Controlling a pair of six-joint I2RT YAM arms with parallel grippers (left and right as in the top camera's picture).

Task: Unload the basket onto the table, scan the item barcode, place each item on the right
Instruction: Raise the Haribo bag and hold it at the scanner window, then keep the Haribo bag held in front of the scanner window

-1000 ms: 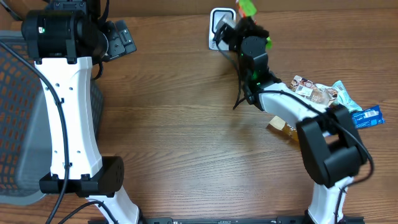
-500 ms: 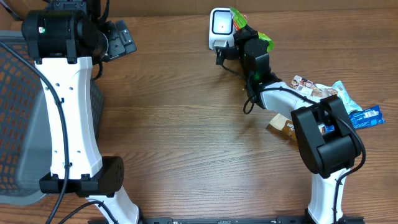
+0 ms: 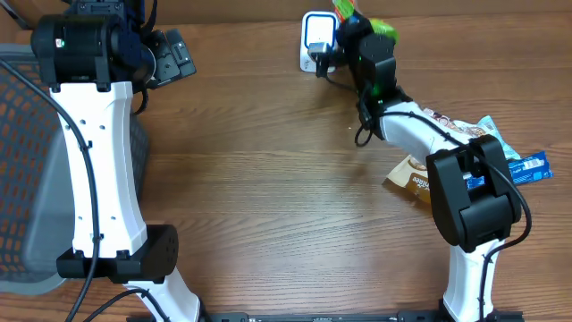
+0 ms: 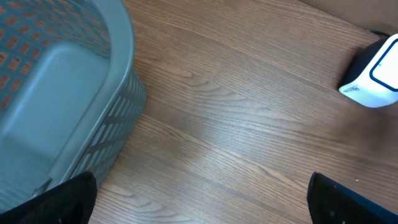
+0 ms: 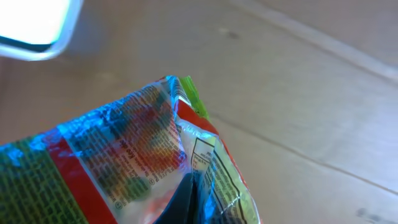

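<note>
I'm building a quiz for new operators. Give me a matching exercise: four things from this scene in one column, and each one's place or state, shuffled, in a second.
Things:
1. scanner
2. green packet
3. basket
4. dark blue packet

Places or states:
a. at the left side of the table
b. gripped by the right tool
c. lying at the table's right edge
d. standing at the table's far edge

Pairs: 1-d, 2-b, 3-a, 4-c

The packet (image 5: 118, 155) runs off the right wrist view's bottom and left edges, its print too blurred to read, and the scanner (image 5: 28, 25) is cropped at the corner.
</note>
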